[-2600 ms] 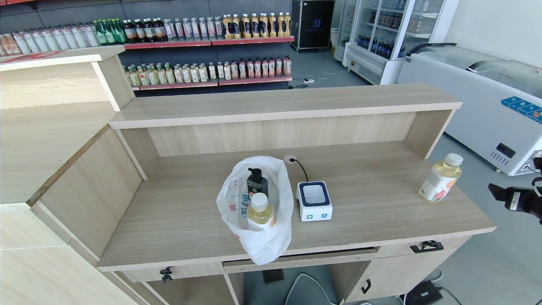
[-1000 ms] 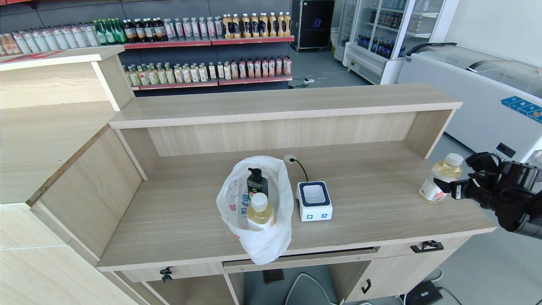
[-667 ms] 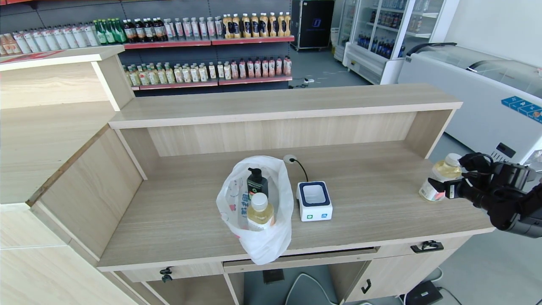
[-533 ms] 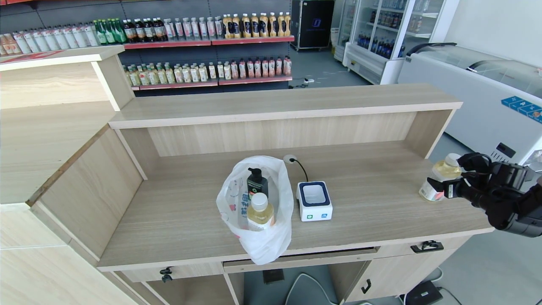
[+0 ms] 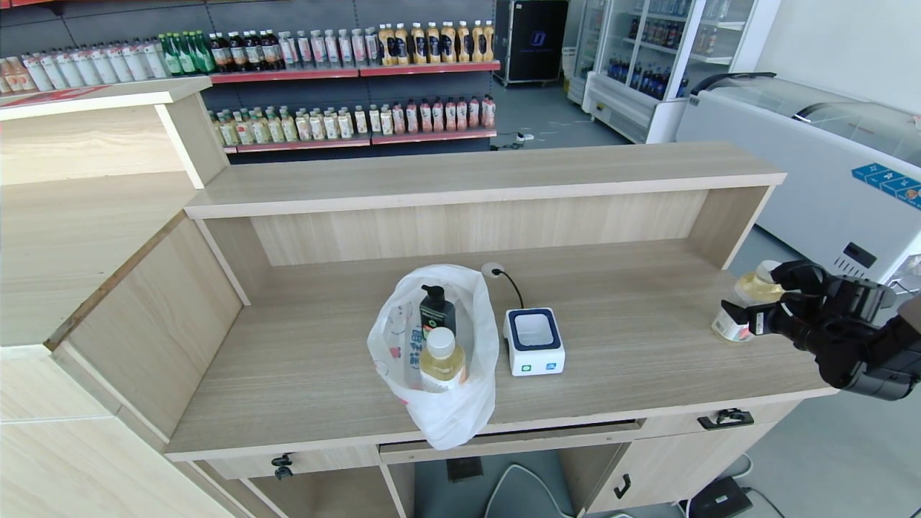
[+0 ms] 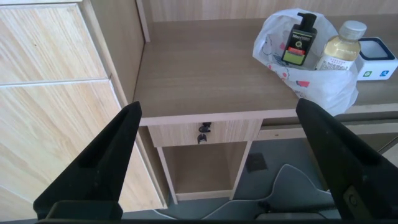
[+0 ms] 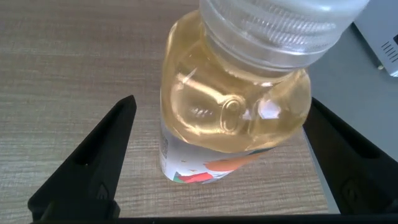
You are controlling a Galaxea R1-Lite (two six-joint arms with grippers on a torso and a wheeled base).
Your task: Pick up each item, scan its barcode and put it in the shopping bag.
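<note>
Head view: two yellow drink bottles, one black pump bottle [image 5: 436,309], one shopping bag [image 5: 446,410], one scanner [image 5: 533,340]. The loose drink bottle [image 5: 729,327] stands between the open fingers of the right pincer [image 5: 763,295], which has slid in over the wooden surface [image 5: 647,345] edge since earlier. The bagged drink bottle [image 5: 440,358] is well off to that pincer's left. Drink shelves [image 5: 324,72] and freezers [image 5: 806,144] are behind.

Left wrist view: left pincer [image 6: 217,109] spread open, with the bag beyond it.

Right wrist view: same bottle between the spread fingers [image 7: 93,168].

Pale wood-grain counter [image 5: 647,360], with a white scanner [image 5: 534,339] framed in dark blue. Left of the scanner, a white shopping bag [image 5: 450,417] printed red and blue, a black pump bottle [image 5: 436,311] and a yellow, white-capped drink bottle [image 5: 441,360]. Right of the scanner, a pale-yellow second bottle [image 7: 233,112] with a white-and-orange label, and the black right gripper [image 5: 763,295].
</note>
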